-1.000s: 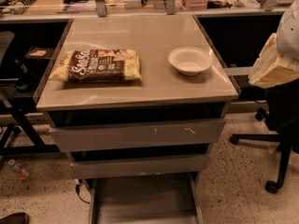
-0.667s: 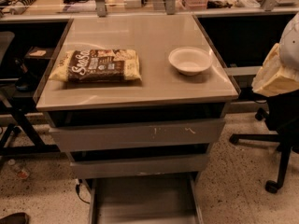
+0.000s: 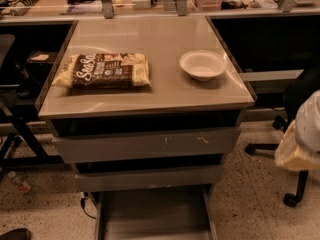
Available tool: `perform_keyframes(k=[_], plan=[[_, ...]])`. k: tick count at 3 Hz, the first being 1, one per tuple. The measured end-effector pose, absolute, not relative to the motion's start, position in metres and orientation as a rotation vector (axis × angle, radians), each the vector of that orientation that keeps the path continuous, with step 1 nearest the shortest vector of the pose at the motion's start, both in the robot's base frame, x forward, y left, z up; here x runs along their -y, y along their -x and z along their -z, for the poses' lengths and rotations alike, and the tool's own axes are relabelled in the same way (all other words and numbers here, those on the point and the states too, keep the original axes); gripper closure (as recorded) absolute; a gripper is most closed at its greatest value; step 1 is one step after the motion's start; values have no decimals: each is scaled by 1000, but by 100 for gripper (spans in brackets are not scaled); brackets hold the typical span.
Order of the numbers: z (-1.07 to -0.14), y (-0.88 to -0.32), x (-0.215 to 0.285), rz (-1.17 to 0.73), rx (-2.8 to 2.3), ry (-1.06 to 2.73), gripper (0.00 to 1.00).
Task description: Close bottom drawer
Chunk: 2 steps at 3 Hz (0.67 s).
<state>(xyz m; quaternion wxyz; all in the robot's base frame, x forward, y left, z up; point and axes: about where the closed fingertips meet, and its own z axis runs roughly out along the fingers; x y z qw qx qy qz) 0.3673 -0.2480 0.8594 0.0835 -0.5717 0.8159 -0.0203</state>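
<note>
The bottom drawer of the grey cabinet is pulled out toward me. Its flat grey tray and side rails show, and its front panel is cut off by the lower frame edge. Above it sit the mid-width drawer front and the widest drawer front with pale scratch marks, both pushed in. My gripper, a white and cream shape, hangs at the right edge of the view. It is level with the upper drawers, to the right of the cabinet and apart from it.
A brown snack bag and a white bowl lie on the cabinet top. An office chair base with castors stands on the floor at right. A black table frame and a small bottle are at left.
My gripper has moved down along the right edge, from level with the cabinet top to level with the upper drawers. The drawers, bag and bowl have not moved.
</note>
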Motion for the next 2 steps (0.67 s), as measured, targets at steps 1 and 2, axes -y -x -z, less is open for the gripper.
perform_keyframes(k=[1, 2], plan=[[-831, -348, 251, 13, -2489, 1744, 100], [-831, -348, 251, 12, -2490, 1744, 100]])
